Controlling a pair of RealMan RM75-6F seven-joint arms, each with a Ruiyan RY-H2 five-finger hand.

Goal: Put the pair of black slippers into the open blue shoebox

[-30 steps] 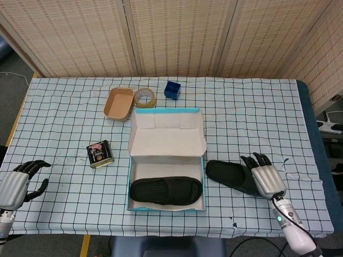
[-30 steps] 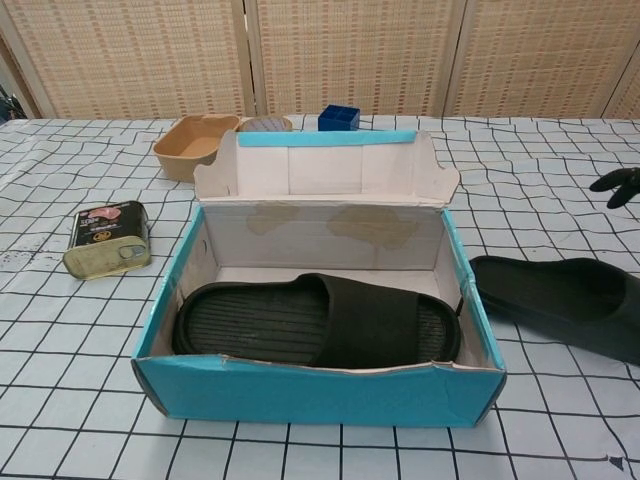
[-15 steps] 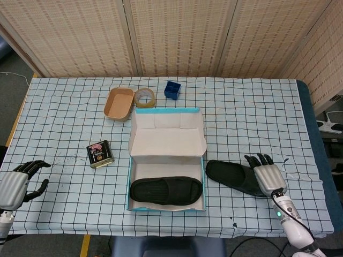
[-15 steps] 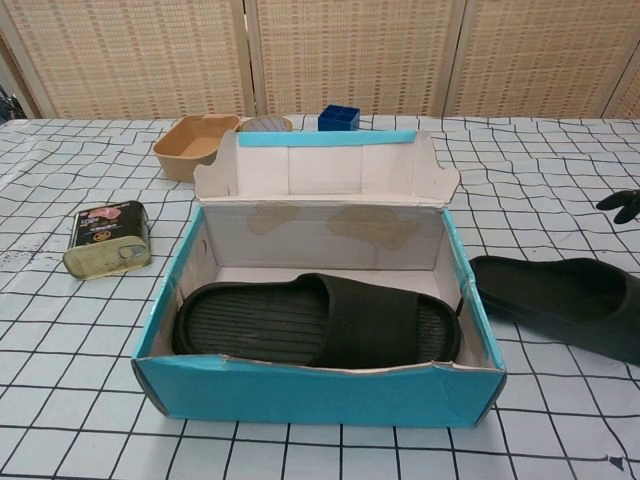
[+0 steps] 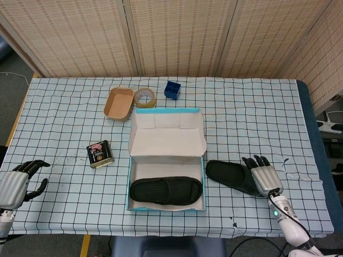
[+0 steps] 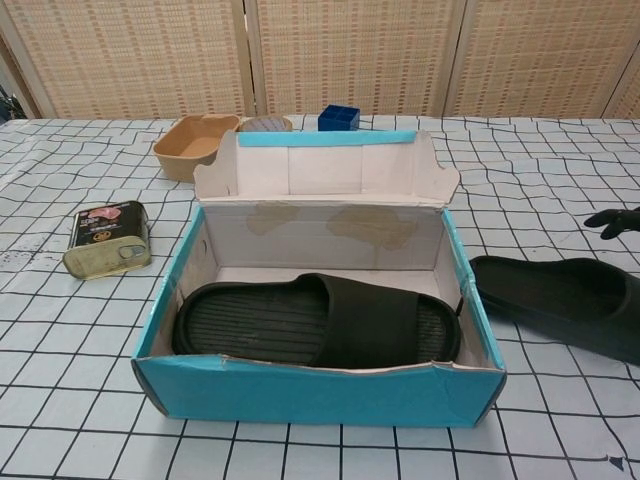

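The open blue shoebox (image 5: 129, 182) (image 6: 320, 396) stands at the table's middle front, its lid flipped up at the back. One black slipper (image 5: 166, 190) (image 6: 320, 320) lies flat inside it. The other black slipper (image 5: 228, 174) (image 6: 560, 295) lies on the checked cloth just right of the box. My right hand (image 5: 263, 178) is over that slipper's right end with its fingers spread, and I see no grip on it; the chest view catches only its fingertips (image 6: 612, 220) at the right edge. My left hand (image 5: 15, 185) rests at the table's front left edge, holding nothing.
A small tin (image 5: 100, 153) (image 6: 105, 238) sits left of the box. Behind the box are a tan bowl (image 5: 119, 103), a roll of tape (image 5: 144, 97) and a small blue container (image 5: 172, 89). Woven screens stand behind the table.
My right hand has sunk a little and drifted slightly left over the outer slipper's end. The slippers, the box and my left hand have not moved.
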